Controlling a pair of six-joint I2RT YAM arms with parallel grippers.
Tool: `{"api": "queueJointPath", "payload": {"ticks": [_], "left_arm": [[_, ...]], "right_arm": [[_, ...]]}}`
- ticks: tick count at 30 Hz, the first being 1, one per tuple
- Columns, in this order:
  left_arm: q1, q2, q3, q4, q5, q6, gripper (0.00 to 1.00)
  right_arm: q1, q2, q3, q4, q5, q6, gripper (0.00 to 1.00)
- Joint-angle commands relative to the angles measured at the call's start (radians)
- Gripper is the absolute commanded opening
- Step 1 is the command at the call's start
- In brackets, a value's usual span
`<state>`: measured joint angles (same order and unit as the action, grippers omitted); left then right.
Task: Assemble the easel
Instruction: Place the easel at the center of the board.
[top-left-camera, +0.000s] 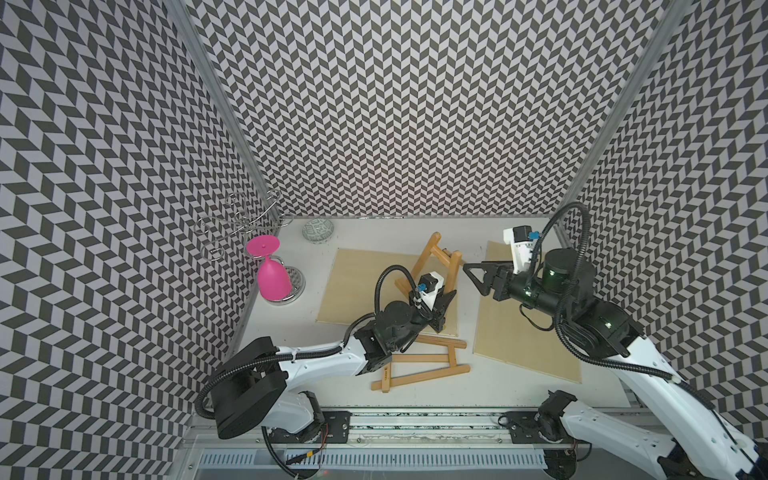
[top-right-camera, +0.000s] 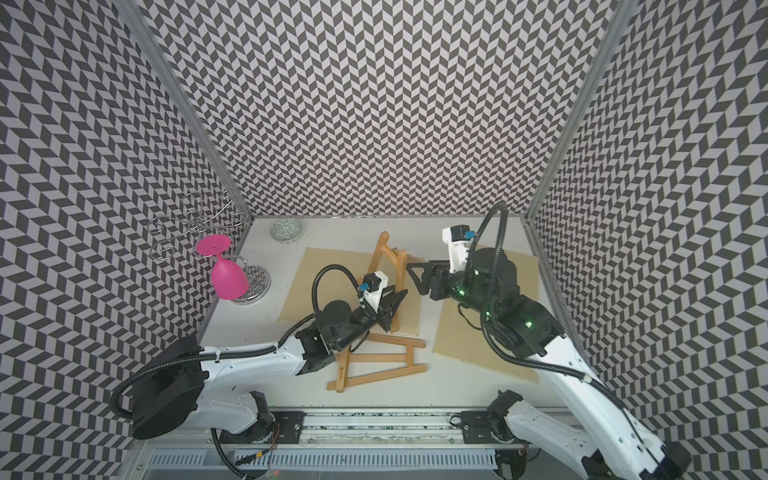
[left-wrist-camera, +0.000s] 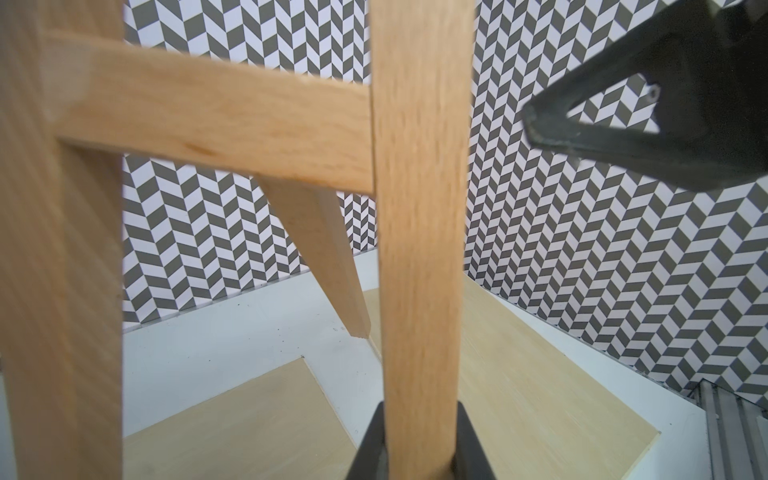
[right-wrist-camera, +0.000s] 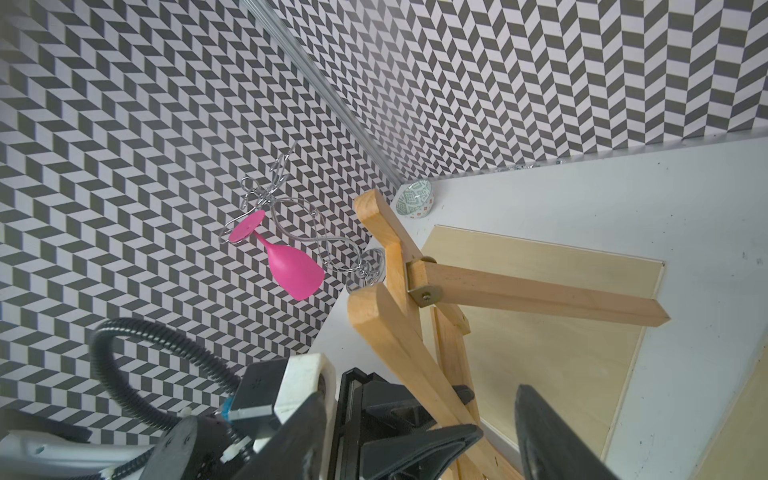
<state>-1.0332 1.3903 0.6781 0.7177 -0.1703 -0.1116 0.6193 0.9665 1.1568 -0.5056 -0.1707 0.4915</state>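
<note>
Steadiness counts: left gripper (top-left-camera: 444, 309) clamps a leg (left-wrist-camera: 419, 249) of the standing light wooden A-frame easel (top-left-camera: 436, 257); right gripper (top-left-camera: 478, 276), jaws parted just beside its top, should close squarely without tipping it.

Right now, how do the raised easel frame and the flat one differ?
The raised frame stands tilted over the plywood board; the flat frame lies on the table. The left end effector clamps a leg of the raised frame; nothing grips the flat frame. Both are pale wood with crossbars.

Flat wooden frame (top-left-camera: 419, 358) partly under left arm (top-left-camera: 324, 357), easel leg (left-wrist-camera: 419, 249) blurred
</note>
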Motion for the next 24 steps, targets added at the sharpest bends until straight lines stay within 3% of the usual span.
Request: {"api": "queueJointPath", "payload": {"ticks": [1,6,15,24], "left_arm": [[0.001,0.000,0.054,0.080,0.002,-0.013,0.00],[0.001,0.006,0.066,0.067,0.002,-0.026,0.00],[0.001,0.009,0.074,0.047,0.002,-0.028,0.00],[0.001,0.024,0.079,0.043,-0.013,-0.028,0.00]], "right_arm": [[0.043,0.037,0.048,0.029,0.066,-0.042,0.65],[0.099,0.070,0.049,0.077,0.170,-0.063,0.60],[0.114,0.151,0.094,0.105,0.232,-0.136,0.52],[0.114,0.179,0.081,0.145,0.211,-0.168,0.32]]}}
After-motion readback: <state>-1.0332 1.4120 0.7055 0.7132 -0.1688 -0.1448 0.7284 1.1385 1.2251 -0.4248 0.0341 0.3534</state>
